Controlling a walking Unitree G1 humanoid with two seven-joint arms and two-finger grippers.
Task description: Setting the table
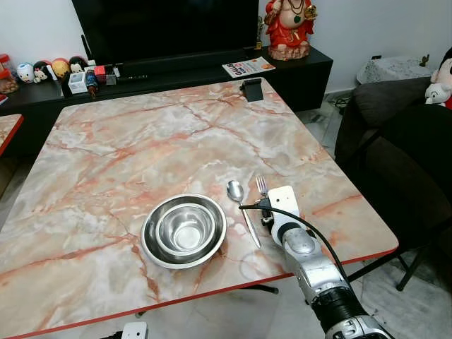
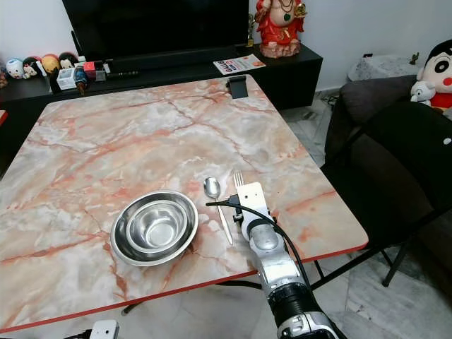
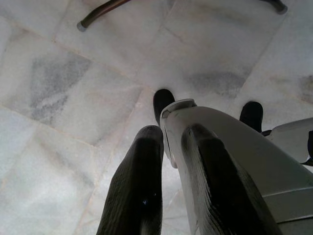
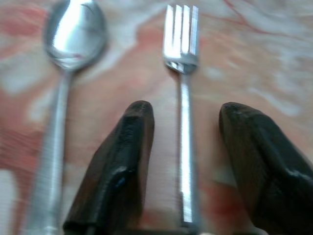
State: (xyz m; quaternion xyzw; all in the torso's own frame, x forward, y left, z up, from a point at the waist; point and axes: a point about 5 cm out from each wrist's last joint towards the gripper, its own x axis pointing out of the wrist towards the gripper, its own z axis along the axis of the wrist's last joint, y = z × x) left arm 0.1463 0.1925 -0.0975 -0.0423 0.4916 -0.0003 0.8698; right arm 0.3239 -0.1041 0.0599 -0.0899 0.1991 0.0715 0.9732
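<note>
Now at the Fork: Pincer Poised Over the Handle

Near the counter's (image 1: 106, 162) front edge, toward its right corner, the fork (image 4: 183, 112) lies flat just beside the spoon (image 1: 240, 205), right of the nested steel bowls (image 1: 183, 230). The right pincer (image 4: 183, 161) straddles its handle, fingers apart. Thin, rigid, slippery metal: best pinched mid-handle. The left pincer (image 3: 168, 186) hangs idle, fingers nearly together.

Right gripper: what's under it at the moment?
The fork lies on the marble table between the right gripper's open fingers, spoon beside it. The fork's handle end is covered by the wrist.
</note>
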